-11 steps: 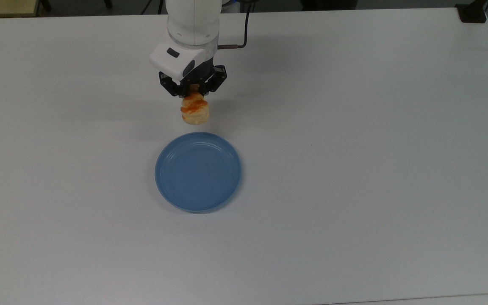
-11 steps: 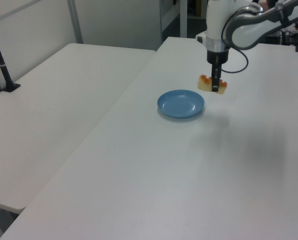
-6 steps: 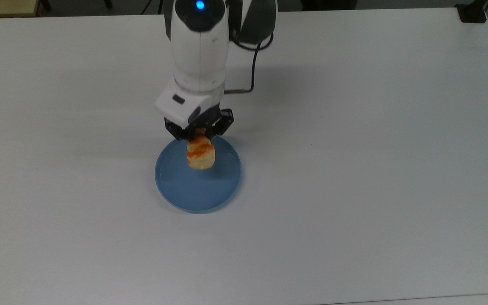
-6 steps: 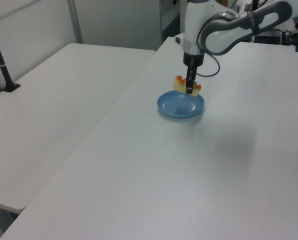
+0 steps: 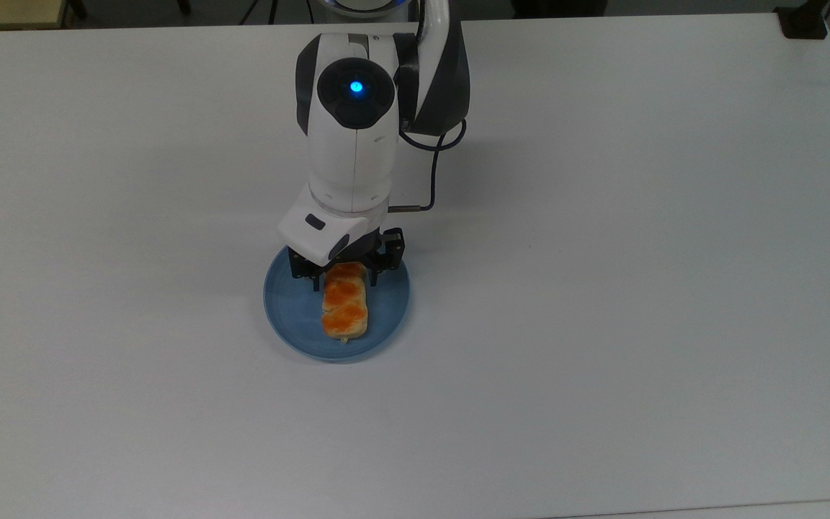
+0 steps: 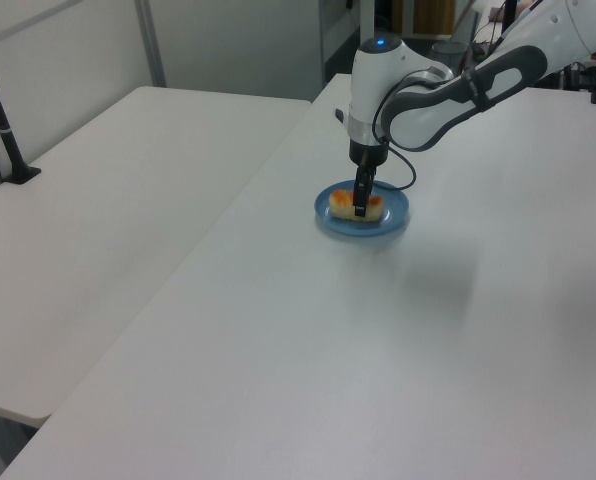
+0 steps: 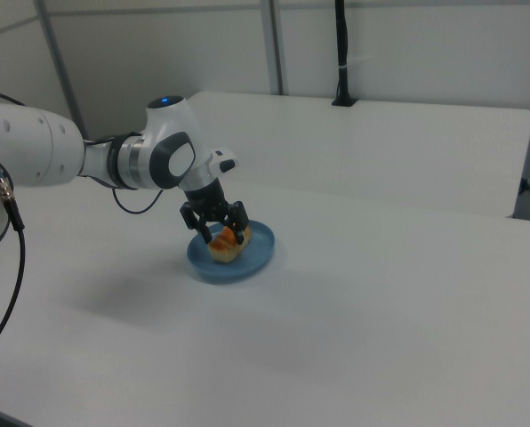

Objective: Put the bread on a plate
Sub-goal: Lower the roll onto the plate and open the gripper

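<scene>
I have the bread [image 5: 345, 310] down on the plate [image 5: 388, 317], gripper [image 5: 344, 277] jaws opening around one end; the release is under way.

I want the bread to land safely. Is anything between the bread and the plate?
Nothing visible is in the way. The bread is already down inside the plate, with the gripper around its far end.

We see a smooth, matt white counter [image 5: 602, 288], a blue plate [image 5: 386, 317] that looks like smooth plastic, glossy orange-brown bread [image 5: 345, 311], and the arm's [image 5: 354, 151] shiny white shell.
</scene>
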`<state>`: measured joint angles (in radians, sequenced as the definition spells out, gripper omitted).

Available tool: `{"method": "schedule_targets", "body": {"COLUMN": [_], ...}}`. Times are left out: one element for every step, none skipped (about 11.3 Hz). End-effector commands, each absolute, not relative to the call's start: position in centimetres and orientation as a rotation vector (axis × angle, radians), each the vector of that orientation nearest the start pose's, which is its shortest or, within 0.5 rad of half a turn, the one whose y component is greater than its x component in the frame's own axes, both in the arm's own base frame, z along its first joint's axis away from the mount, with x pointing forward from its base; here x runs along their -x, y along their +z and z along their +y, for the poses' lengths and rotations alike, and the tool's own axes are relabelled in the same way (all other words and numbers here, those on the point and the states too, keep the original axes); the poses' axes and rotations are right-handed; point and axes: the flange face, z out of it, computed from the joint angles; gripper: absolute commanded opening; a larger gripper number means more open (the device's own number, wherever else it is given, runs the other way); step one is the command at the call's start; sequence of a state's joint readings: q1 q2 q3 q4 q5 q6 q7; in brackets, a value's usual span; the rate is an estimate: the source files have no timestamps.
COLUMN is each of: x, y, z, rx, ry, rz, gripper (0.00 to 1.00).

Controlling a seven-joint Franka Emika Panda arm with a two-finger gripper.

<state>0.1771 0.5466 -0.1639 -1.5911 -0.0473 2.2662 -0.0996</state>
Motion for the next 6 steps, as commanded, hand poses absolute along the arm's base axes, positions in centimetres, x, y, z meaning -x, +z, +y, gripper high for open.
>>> {"method": "schedule_targets", "body": {"x": [-70.3, -69.8, -68.5, -66.8, -64.7, -62.8], "y": [36.2, 39.2, 42.9, 46.8, 50.1, 52.6], "z": [2.8, 2.7, 2.5, 2.5, 2.1, 1.5], "rx": [3.235, 3.222, 3.210, 3.201, 3.198, 3.194], "ry": [-0.265, -0.325, -0.339, -0.311, -0.235, -0.161], "rz": [-0.225, -0.165, -0.076, -0.028, -0.013, 0.007], "gripper": [1.00, 1.00, 1.00, 1.00, 1.00, 1.00]}}
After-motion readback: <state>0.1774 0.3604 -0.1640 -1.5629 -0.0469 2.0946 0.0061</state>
